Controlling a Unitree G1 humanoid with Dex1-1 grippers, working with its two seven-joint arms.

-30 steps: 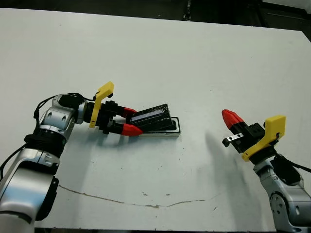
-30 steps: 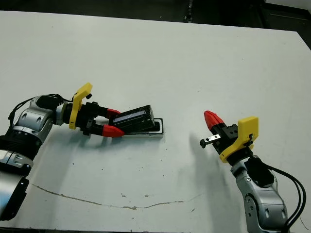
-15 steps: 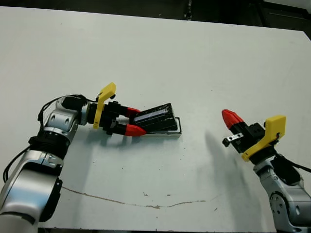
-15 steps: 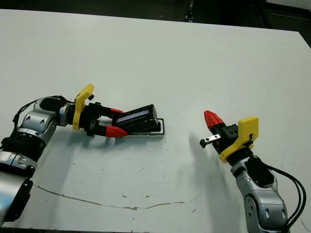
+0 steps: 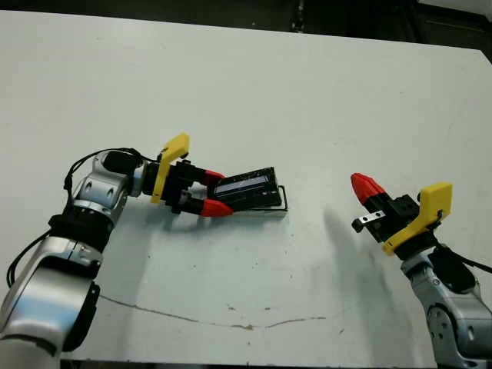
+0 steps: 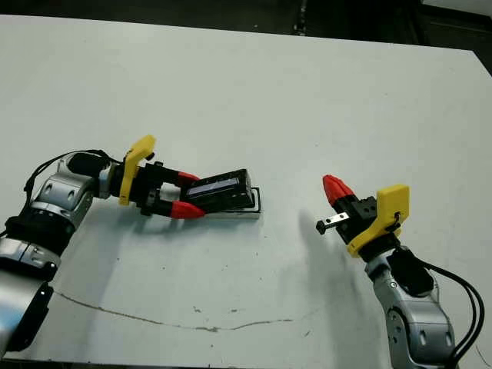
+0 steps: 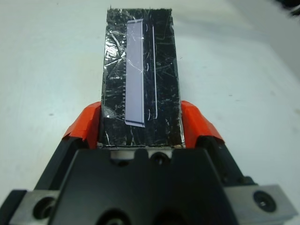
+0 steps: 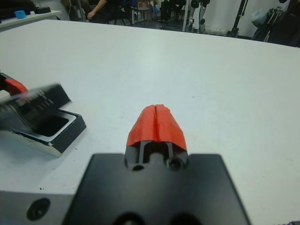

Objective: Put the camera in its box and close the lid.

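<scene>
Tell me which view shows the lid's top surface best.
The left wrist view: the glossy black rectangular lid, held between the left gripper fingers, stands in the upper middle of the frame, pale stripe plain. The head views show it small and tilted over the white-rimmed box; the right wrist view shows it blurred, edge-on.

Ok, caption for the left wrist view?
Left hand clamps the glossy black rectangular lid by its long sides over the white table.

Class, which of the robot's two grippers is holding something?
The left gripper: its fingers clamp the glossy black lid over the box. The right gripper is shut and empty.
</scene>
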